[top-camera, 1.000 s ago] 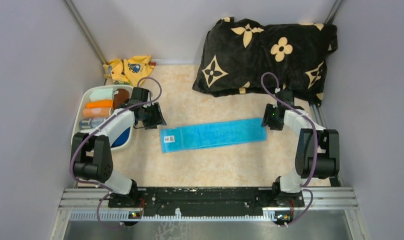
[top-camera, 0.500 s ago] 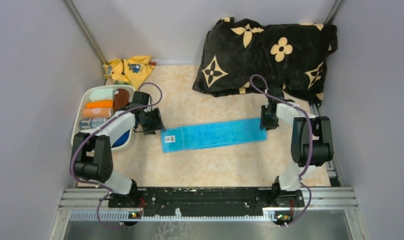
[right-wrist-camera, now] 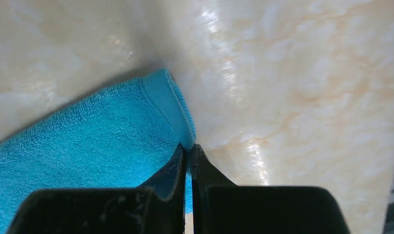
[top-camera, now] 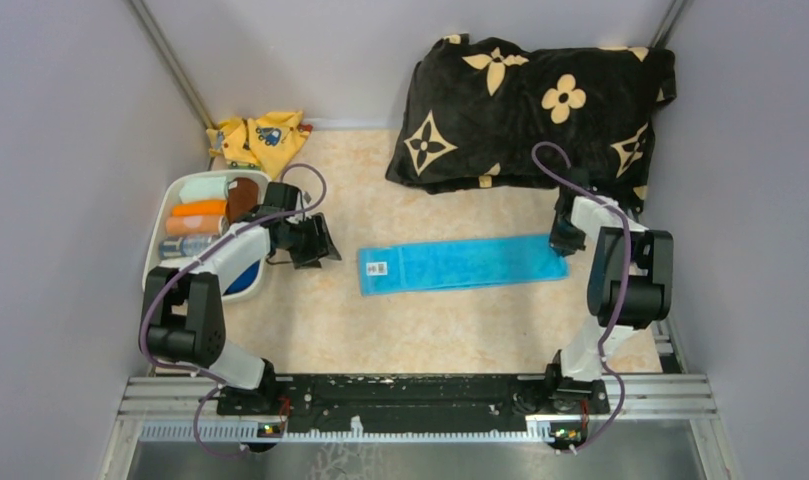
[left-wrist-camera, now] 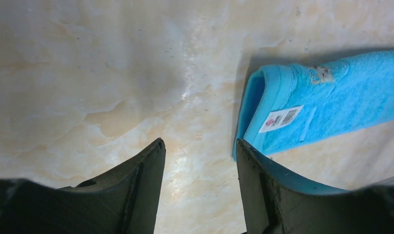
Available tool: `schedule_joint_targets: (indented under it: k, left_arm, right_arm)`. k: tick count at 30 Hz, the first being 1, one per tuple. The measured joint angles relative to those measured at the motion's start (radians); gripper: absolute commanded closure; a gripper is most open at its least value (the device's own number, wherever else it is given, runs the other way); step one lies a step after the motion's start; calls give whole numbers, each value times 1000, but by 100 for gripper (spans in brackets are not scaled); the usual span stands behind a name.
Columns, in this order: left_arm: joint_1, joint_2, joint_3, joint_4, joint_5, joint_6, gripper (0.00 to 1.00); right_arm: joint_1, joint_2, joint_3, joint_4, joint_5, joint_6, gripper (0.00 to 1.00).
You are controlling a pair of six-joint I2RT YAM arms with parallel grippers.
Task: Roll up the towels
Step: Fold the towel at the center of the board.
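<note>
As right hand (right-wrist-camera: 189,150) pinches flat light-cyan terry towel (top-camera: 460,263) to anchor its end, left hand (left-wrist-camera: 199,146) hovers part open by label (left-wrist-camera: 281,118), probably to start rolling.

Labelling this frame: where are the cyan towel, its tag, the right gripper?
cyan towel (top-camera: 470,264), top view, strip's middle.
tag (left-wrist-camera: 281,118), left wrist view, label's centre.
right gripper (right-wrist-camera: 189,149), right wrist view, between fingertips.

One cyan towel (top-camera: 460,264), one black cushion (top-camera: 540,100), one yellow cloth (top-camera: 258,137), one basket (top-camera: 185,181)
</note>
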Motion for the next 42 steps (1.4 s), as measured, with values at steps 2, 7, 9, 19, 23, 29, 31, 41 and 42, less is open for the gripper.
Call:
schedule_joint_targets:
  k: [2,7,9,19,23,29,31,41,42]
  left_arm:
    - [-6,0,0,10,34,-11,38]
    - [-53,34,0,77,132,-57,38]
    - [-76,70,0,109,171,-83,39]
    - [-124,214,0,191,240,-156,64]
    - [-125,221,0,204,237,-161,74]
    - [-136,233,-1,217,235,-166,78]
    - [-139,233,-4,226,235,-169,79]
    - [-143,229,-27,261,238,-188,80]
    - [-144,229,-28,264,238,-191,80]
  right_arm:
    - [-16,0,24,-21,57,-2,100]
    - [9,-40,64,-50,53,-21,100]
    - [44,-76,77,-79,17,-31,100]
    - [426,-134,122,-134,-237,54,100]
    - [572,-104,196,-124,-301,127,100]
    - [706,34,336,-60,-345,238,100]
    - [739,81,358,-39,-352,284,100]
    - [827,198,392,18,-362,424,100]
    - [832,202,400,20,-363,428,100]
